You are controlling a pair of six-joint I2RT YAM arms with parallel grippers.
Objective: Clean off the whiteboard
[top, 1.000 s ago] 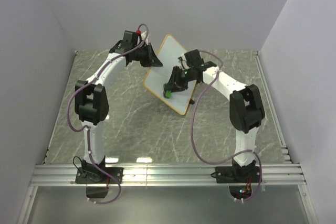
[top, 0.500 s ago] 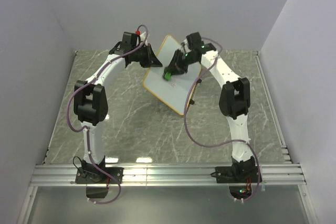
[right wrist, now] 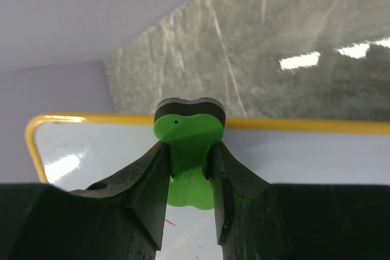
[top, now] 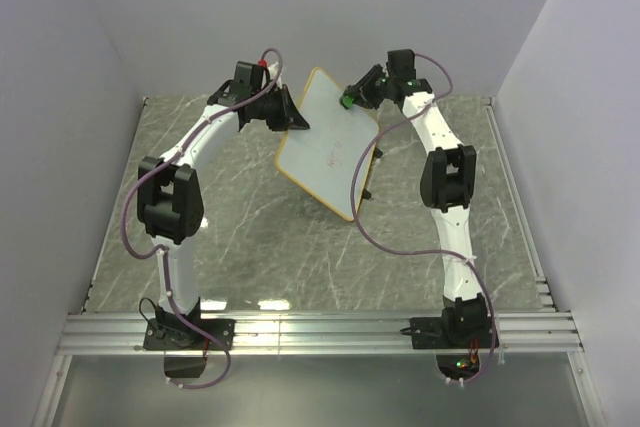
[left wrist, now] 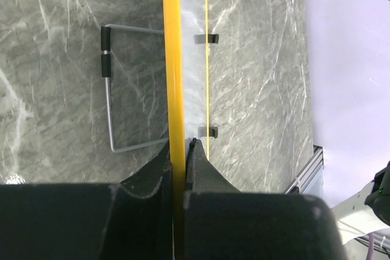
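The whiteboard (top: pixel 325 147) is a white board with a yellow-orange frame, held tilted above the table, with faint red marks near its middle. My left gripper (top: pixel 297 121) is shut on its left edge; in the left wrist view the frame (left wrist: pixel 172 59) runs edge-on between the fingers (left wrist: pixel 201 168). My right gripper (top: pixel 350 99) is shut on a green eraser (top: pixel 345 101) at the board's far top edge. In the right wrist view the eraser (right wrist: pixel 189 150) sits between the fingers over the board (right wrist: pixel 304 156), near its yellow rim (right wrist: pixel 292 125). Faint red strokes (right wrist: pixel 169 223) show below it.
Grey marble tabletop (top: pixel 230 217) lies under the board. A wire stand (left wrist: pixel 108 95) with black grips hangs off the board's back. Small black feet (left wrist: pixel 207 39) sit on the board's edge. Walls close in on three sides; an aluminium rail (top: pixel 320 332) runs along the near edge.
My right gripper has carried the green eraser from the board's lower middle up and away to its far top edge. The left gripper and the board have hardly moved.
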